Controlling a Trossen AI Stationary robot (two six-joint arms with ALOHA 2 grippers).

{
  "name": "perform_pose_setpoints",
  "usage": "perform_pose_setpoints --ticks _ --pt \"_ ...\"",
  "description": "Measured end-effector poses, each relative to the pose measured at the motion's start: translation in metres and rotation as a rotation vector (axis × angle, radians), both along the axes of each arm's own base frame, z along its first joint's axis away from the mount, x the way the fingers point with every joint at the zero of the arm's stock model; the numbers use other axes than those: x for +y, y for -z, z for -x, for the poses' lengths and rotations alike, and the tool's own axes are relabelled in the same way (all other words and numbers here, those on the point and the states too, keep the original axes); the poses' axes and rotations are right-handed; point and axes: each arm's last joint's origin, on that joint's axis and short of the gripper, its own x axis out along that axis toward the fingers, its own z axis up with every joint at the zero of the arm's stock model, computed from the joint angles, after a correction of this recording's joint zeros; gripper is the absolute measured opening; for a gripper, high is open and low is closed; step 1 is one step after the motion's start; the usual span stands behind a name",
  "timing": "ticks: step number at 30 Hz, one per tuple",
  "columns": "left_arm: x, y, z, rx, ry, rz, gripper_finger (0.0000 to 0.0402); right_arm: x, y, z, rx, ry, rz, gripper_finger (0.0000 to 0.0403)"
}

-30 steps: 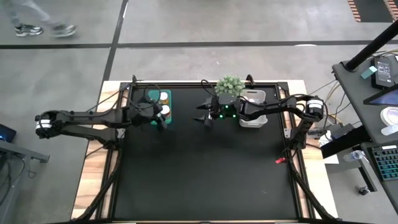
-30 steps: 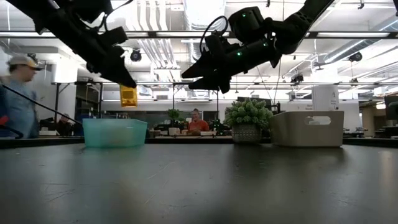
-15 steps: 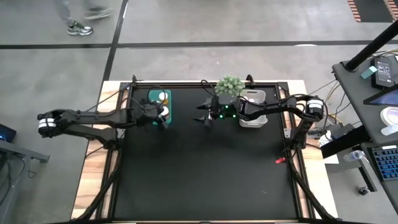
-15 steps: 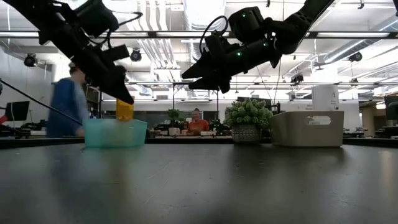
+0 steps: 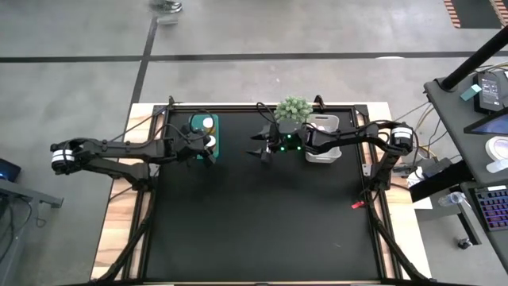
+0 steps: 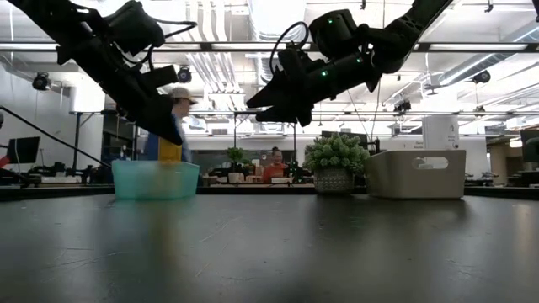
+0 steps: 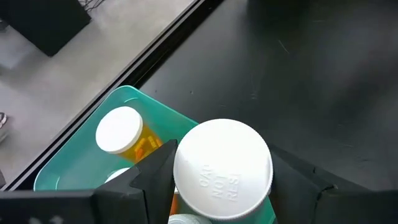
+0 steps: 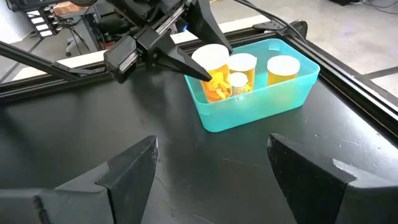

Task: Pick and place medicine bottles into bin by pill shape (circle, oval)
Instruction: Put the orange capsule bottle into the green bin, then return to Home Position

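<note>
Teal bin (image 5: 214, 143) sits upper left of centre in the high view, on the black table (image 5: 262, 214). The left gripper (image 5: 208, 148) is lowered into its near end, fingers clamped on an amber medicine bottle (image 8: 212, 70) with a white cap; in the left wrist view the white cap (image 7: 222, 169) fills the gap between the two dark fingers. In the low view the bottle's amber body (image 6: 169, 151) is already partly below the bin rim (image 6: 156, 165).

Inside the teal bin, per the right wrist view: the held bottle at one end, a second amber bottle (image 8: 243, 67) just beside it, a smaller pale bottle (image 8: 238, 82) in front of those, and a third amber bottle (image 8: 283, 68) at the far end. All upright, white caps up.

The right gripper (image 5: 263, 151) hovers above the table at upper centre of the high view, fingers spread wide, holding nothing; well clear of the teal bin. Just behind it stand a green plant ball (image 5: 293, 110) in a pot and a white bin (image 5: 322, 135), whose contents are hidden by the arm.

A person (image 6: 174, 114) shows in the room behind the teal bin in the low view.
</note>
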Motion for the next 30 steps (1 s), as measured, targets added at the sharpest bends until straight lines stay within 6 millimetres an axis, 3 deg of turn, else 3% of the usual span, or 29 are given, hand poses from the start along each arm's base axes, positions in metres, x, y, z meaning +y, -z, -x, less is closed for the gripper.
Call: perform_pose_setpoints --ticks 5,15,30 --pt "0.000 0.000 0.000 -0.014 -0.010 0.013 0.0203 0.000 0.000 0.000 0.000 0.000 0.000 0.0296" --pt "0.000 0.000 0.000 -0.013 -0.008 0.011 0.0279 0.000 0.000 0.000 -0.001 0.000 0.001 0.0294" --pt "-0.005 -0.032 0.001 -0.136 0.065 -0.007 0.0283 0.000 0.000 0.000 0.002 -0.013 0.040 0.0288"
